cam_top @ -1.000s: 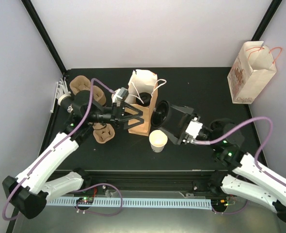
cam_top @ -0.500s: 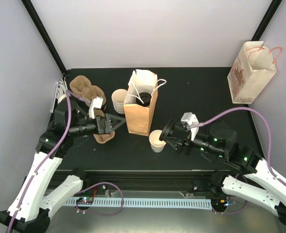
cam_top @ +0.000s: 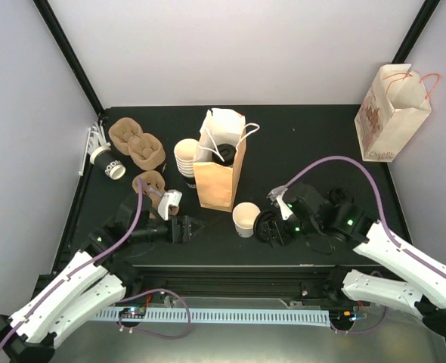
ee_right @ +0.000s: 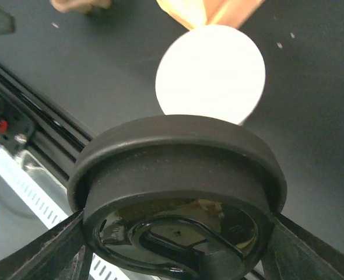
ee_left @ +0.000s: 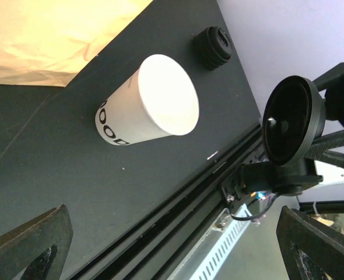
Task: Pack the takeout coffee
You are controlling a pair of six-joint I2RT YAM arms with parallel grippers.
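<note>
Lidless cup one, lidded cup one, stack unclear.

Unlidded white cup at centre on the black table; brown bag at 11 o'clock; black lid at 3 o'clock; my fingers spread wide at 5 and 7.

Glossy black plastic lid, matt white paper cup, brown paper bag, rough pulp carrier, matt black table
</note>
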